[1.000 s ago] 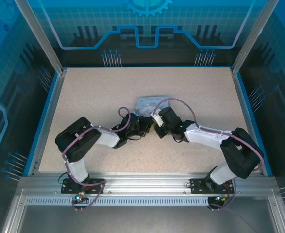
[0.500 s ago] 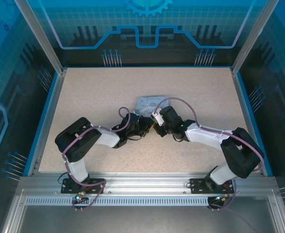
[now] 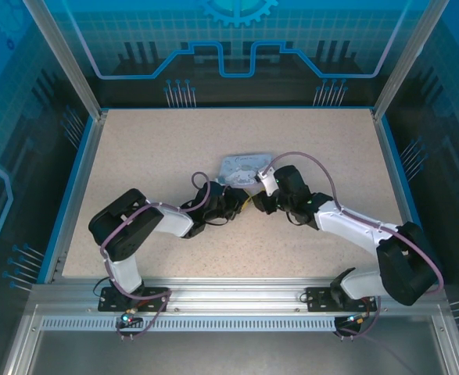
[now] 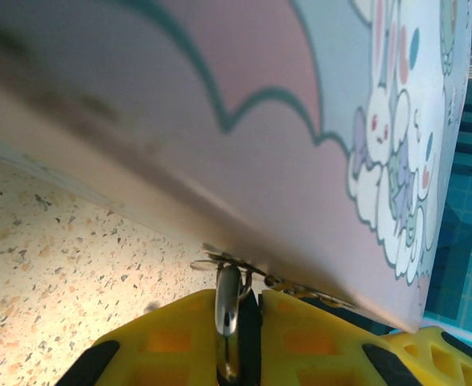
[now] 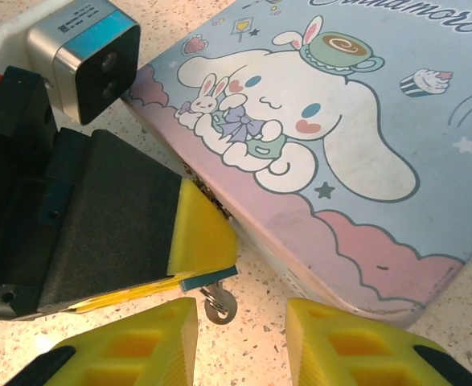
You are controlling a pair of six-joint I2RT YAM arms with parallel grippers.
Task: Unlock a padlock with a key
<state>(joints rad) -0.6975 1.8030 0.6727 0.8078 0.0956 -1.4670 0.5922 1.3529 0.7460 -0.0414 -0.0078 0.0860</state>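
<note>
My left gripper (image 4: 249,304) is shut on the padlock, whose thin metal shackle (image 4: 227,299) runs between the yellow pads. In the right wrist view a sliver of the bluish padlock body (image 5: 209,279) pokes out under the left gripper's finger (image 5: 199,233). The small silver key (image 5: 219,306) hangs from that body on a ring. My right gripper (image 5: 240,342) is open just in front of the key, one finger on each side, touching nothing. From above, both grippers meet at mid-table, left (image 3: 242,205) and right (image 3: 257,203).
A pale-blue rectangular tin (image 5: 332,137) with a cartoon print lies flat right behind the padlock, its edge (image 4: 300,201) almost against the left fingers. From above the tin (image 3: 243,167) sits mid-table on the speckled tabletop (image 3: 151,148), with blue rails all round.
My right gripper has opened, let go of the key and drawn back to the right. The left gripper has held still on the padlock.
</note>
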